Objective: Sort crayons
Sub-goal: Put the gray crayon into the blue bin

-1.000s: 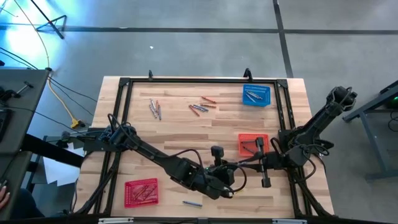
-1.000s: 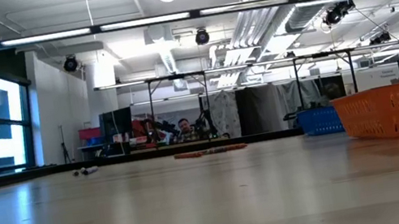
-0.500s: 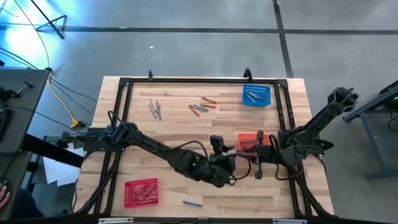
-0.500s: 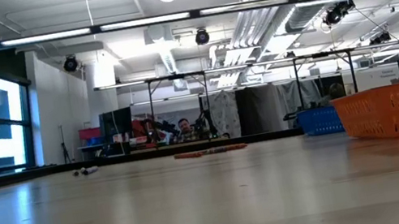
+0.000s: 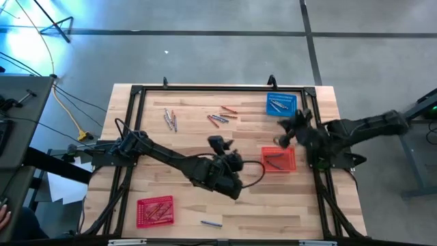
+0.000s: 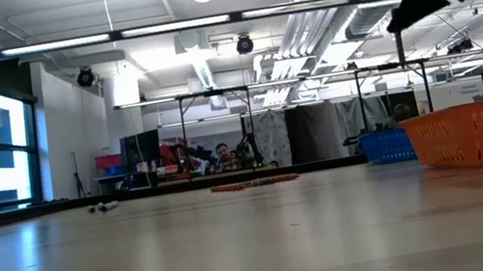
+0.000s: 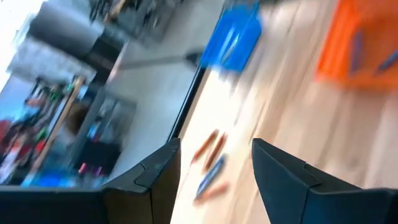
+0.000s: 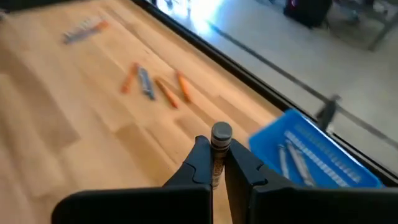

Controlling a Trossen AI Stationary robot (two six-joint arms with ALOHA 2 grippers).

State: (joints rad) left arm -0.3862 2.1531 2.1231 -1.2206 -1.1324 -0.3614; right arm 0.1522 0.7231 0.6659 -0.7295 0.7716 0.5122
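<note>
Near edge: a red perforated plastic basket and one stray grey-blue crayon. Mid-bench, the left pincer hangs spread and empty. The right pincer, pinching a grey crayon stub, hovers between the orange basket and the far-right corner's blue basket. Delivery is in hand; release over blue likely follows.

crayons mid-table rear | basket right of them
</note>
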